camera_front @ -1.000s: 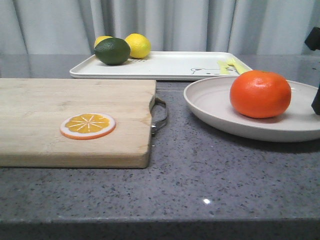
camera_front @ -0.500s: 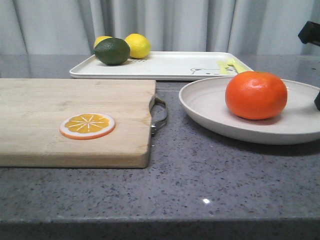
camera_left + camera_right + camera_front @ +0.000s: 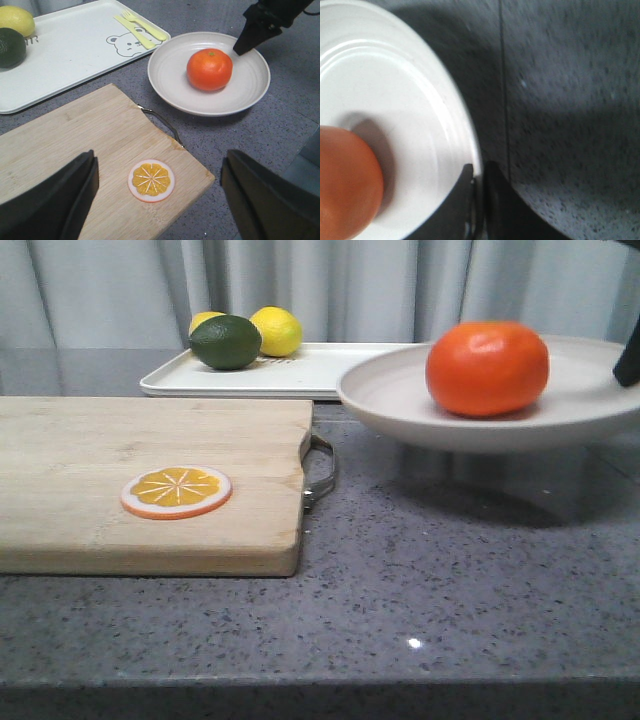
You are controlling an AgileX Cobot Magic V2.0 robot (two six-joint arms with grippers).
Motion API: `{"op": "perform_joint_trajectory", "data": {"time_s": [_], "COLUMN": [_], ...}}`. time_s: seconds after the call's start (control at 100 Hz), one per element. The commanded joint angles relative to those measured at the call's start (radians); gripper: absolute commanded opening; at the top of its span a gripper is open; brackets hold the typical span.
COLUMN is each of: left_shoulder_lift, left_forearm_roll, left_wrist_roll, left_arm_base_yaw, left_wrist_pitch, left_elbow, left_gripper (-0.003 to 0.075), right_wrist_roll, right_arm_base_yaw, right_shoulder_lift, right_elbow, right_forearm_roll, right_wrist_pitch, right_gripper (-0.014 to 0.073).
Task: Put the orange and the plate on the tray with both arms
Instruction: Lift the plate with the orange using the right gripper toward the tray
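Observation:
The orange rests on the beige plate, which hangs level above the counter, just in front of the white tray. My right gripper is shut on the plate's rim, one finger inside and one outside; in the front view only a dark part of it shows at the right edge. In the left wrist view the orange, plate, tray and right gripper all show. My left gripper is open and empty, high over the cutting board.
A wooden cutting board with a metal handle lies at the left and bears an orange slice. Two lemons and an avocado sit on the tray's far left end. A curtain closes the back.
The plate with the orange has risen off the counter and shifted a little to the left, its rim now overlapping the tray's near edge in the front view.

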Motion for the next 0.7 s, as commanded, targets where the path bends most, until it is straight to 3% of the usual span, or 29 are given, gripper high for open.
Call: {"op": "perform_joint_trajectory", "data": {"time_s": [0.0,0.39,0.69], "left_shoulder_lift": [-0.003,-0.003,-0.003], "left_forearm_roll": [-0.011,-0.011,-0.012], "left_wrist_roll": [-0.009,-0.009,-0.009], "left_arm_base_yaw": [0.001,0.001,0.001], "left_wrist_pitch": [-0.072,-0.072,-0.072], "left_elbow": [-0.026,-0.026,-0.026], "left_gripper": [0.0491,0.0491,0.0491], "right_wrist_roll": [-0.006,-0.074,-0.081], "right_arm_base_yaw": [-0.006,-0.005,0.026], "right_shoulder_lift": [-0.012,0.270,0.490], "right_elbow": [-0.105,-0.476,-0.795], "right_forearm_roll": [0.046,0.207,0.214], "right_wrist_pitch": [0.014,0.127,0.176], "right_gripper": [-0.0067,-0.0067,-0.0067]}}
